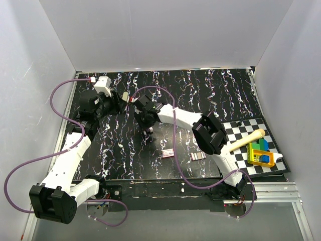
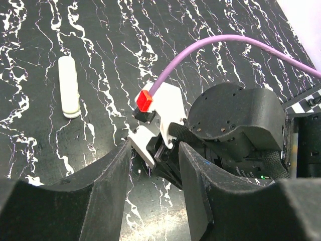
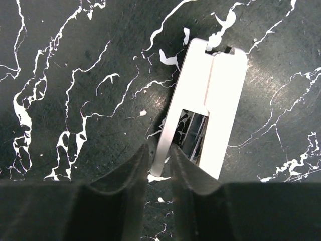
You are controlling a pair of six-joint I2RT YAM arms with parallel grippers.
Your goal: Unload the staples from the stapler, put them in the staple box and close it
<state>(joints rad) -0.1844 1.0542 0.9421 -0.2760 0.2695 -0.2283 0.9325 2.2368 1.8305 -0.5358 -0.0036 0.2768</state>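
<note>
The stapler (image 3: 220, 100) lies on the black marbled table. It is a pale cream body with a window showing grey metal and dark parts. My right gripper (image 3: 158, 150) is closing on its thin left rail. In the left wrist view the stapler's pale end (image 2: 143, 143) sticks out from under the right wrist's black body (image 2: 235, 120). My left gripper (image 2: 154, 148) is open, well above that end and not touching it. In the top view both grippers, left (image 1: 123, 100) and right (image 1: 146, 123), are apart at the table's middle left.
Two short staple strips (image 1: 168, 153) (image 1: 198, 156) lie near the front middle. A cream capsule-shaped piece (image 2: 69, 86) lies flat, apart from both grippers. A checkered mat (image 1: 235, 131) at the right holds a wooden stick (image 1: 248, 139) and coloured blocks (image 1: 261, 153). Purple cables loop over both arms.
</note>
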